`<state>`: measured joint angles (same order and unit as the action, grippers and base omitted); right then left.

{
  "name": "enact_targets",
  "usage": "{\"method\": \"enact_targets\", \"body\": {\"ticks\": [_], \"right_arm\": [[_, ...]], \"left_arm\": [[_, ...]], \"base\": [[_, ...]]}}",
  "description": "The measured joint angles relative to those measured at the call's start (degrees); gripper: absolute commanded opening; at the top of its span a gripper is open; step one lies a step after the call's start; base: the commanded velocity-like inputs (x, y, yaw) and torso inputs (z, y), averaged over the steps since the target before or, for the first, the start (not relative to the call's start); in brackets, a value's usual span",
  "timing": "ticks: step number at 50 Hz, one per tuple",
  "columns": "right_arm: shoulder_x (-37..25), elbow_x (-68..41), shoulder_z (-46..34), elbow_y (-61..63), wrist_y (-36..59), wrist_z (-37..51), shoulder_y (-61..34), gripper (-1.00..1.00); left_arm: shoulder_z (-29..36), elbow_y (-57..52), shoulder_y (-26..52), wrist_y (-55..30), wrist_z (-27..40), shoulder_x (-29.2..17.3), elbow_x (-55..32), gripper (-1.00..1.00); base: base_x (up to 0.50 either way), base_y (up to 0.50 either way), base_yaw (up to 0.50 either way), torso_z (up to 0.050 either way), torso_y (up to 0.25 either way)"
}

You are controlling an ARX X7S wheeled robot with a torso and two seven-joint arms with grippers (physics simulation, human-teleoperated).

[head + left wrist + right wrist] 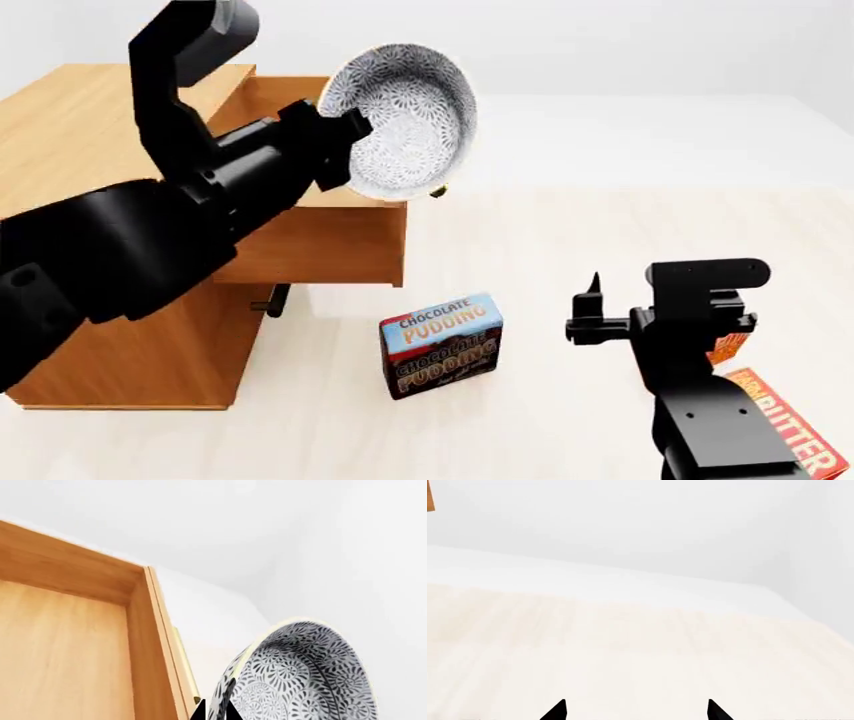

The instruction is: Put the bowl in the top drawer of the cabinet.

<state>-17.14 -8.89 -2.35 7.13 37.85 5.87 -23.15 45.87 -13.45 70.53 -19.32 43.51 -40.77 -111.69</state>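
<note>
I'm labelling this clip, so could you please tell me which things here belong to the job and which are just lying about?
Part of the job:
- bowl, held by the left gripper
- top drawer, pulled open
- cabinet

Just lying about:
- chocolate pudding box
- orange box

Left arm (200,200) raised, fingers (350,122) clamped, right gripper (636,711) low, fingers spread

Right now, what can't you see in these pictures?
- Drawer inside: head view, hidden by the left arm and the bowl.
- Left gripper fingers: left wrist view, cut off by the picture's edge; head view, behind the bowl.
- Lower drawer: head view, mostly covered by the left arm.
- Orange box: head view, partly behind the right arm, cut off at the edge.
</note>
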Motion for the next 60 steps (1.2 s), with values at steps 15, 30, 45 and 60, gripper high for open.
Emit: {"method": "enact_targets", "body": {"ticks": [15,30,45,60], "right_arm": [[-0.2,-0.6,-0.2,1.1,0.0,-0.2,0.9,1.00],[-0.8,-1.1,-0.2,3.1,0.7,-0.1,2.2,1.00],[-1.5,-1.2,-0.1,5.0,1.1,0.3,3.4,1.00],[-1.9,-1.7,0.5,5.4,0.6,0.5,4.4,1.00]], "left_arm": [[1.0,15.2,9.9,-2.9,1.9,4.2,-0.8,-1.00],[4.3,36.8,15.6,-5.0,-1.3,10.9,1.0,-1.00],[8.4,63.5,19.5,-6.0,-9.7,21.0,3.8,-1.00],[11.1,82.4,21.3,-5.1,-14.2,28.0,5.0,-1.00]], "base": [[0.00,0.00,0.00,0.000,0.000],[0.00,0.00,0.00,0.000,0.001],[0.00,0.00,0.00,0.000,0.001],[0.00,0.00,0.00,0.000,0.000]]}}
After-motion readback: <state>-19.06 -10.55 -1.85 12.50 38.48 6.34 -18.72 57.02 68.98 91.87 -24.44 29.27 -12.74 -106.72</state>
